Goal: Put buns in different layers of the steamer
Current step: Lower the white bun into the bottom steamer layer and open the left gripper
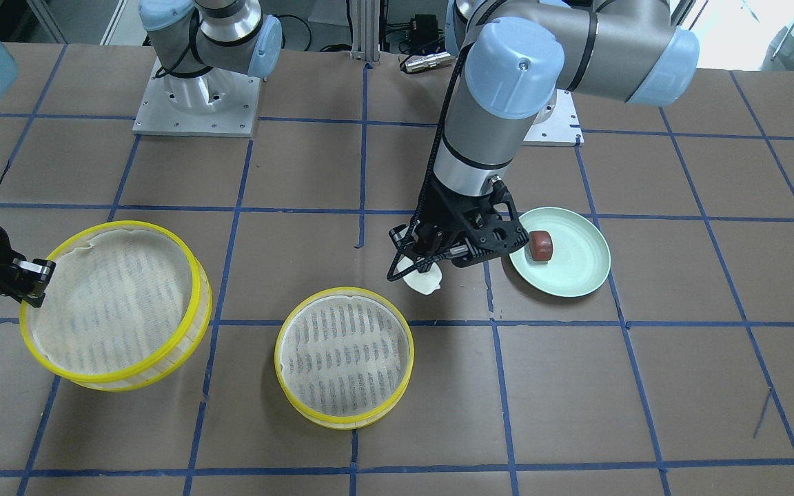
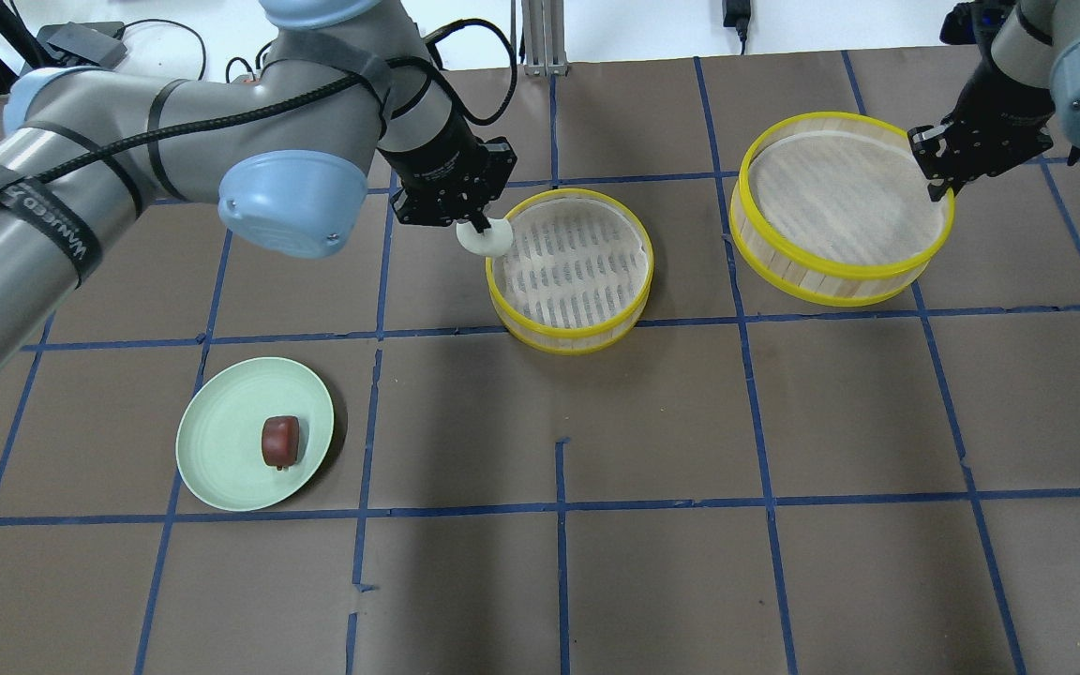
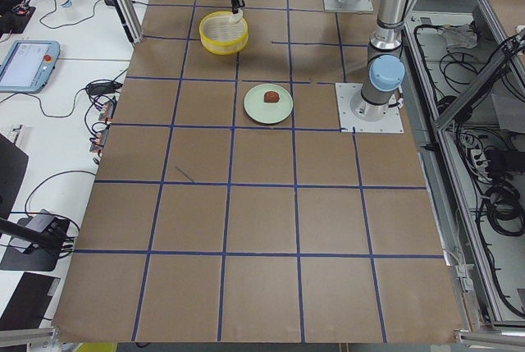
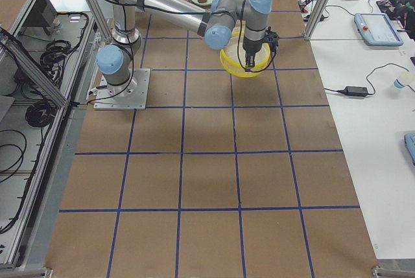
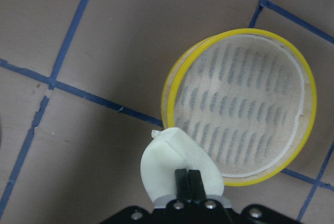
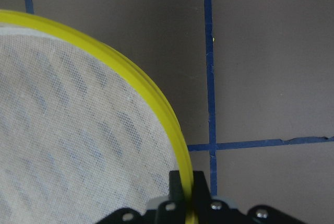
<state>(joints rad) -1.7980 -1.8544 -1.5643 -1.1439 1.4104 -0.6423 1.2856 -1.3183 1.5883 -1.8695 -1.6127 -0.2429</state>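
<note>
My left gripper (image 2: 479, 228) is shut on the white bun (image 2: 484, 238) and holds it in the air just outside the rim of the middle steamer layer (image 2: 570, 267). The left wrist view shows the bun (image 5: 172, 166) at that layer's yellow rim (image 5: 245, 114), and the mesh floor is bare. My right gripper (image 2: 932, 173) is shut on the rim of the second steamer layer (image 2: 840, 202) and holds it tilted; its pinched rim (image 6: 156, 109) fills the right wrist view. The reddish-brown bun (image 2: 279, 441) lies on the pale green plate (image 2: 221, 441).
The table is brown board with a blue tape grid. The two arm bases (image 1: 194, 103) stand at the robot's side. In the front-facing view the plate (image 1: 576, 265) is right of the left gripper (image 1: 416, 265), and the held layer (image 1: 116, 300) is at the far left.
</note>
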